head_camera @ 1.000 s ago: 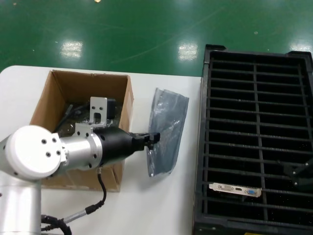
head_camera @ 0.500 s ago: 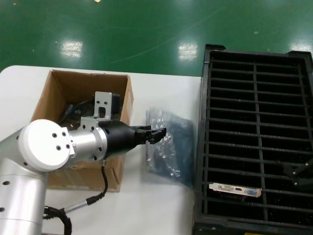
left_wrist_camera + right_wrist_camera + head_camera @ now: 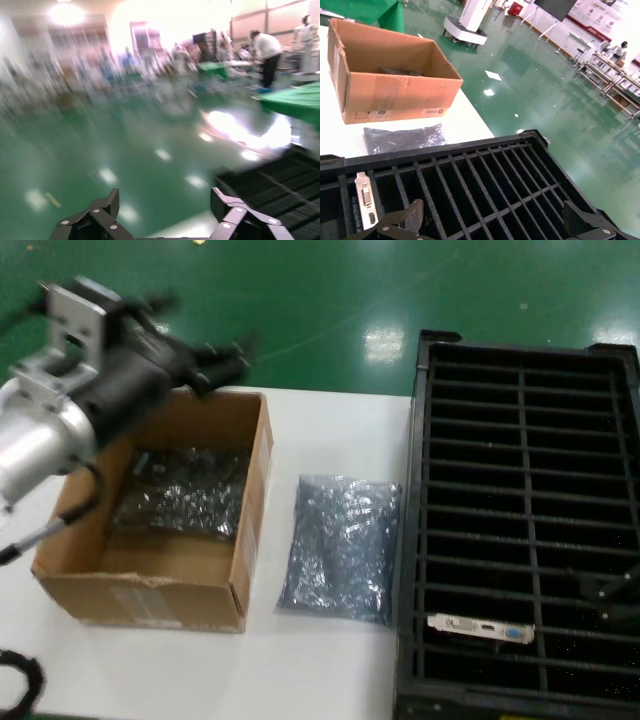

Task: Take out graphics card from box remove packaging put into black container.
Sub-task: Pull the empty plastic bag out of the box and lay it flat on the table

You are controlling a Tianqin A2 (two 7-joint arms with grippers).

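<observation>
The graphics card (image 3: 481, 627) stands in a near slot of the black container (image 3: 520, 370), its silver bracket (image 3: 365, 199) facing up. The empty packaging (image 3: 340, 546), a crinkly grey bag, lies flat on the white table between the box (image 3: 255, 490) and the container. My left gripper (image 3: 228, 358) is raised above the box's far edge, open and empty, blurred by motion; the left wrist view shows its spread fingers (image 3: 111, 204) over green floor. My right gripper (image 3: 495, 216) hovers open over the container's near right part (image 3: 603, 592), holding nothing.
Dark shiny bagged boards (image 3: 185, 502) lie inside the box. The right wrist view shows the box (image 3: 395, 92) and the bag (image 3: 402, 137) beyond the container's rim (image 3: 435, 152). The white table (image 3: 330, 670) ends at green floor behind.
My left gripper let go of the bag, which dropped flat onto the table. The left arm then swung up and back to the left, above the box.
</observation>
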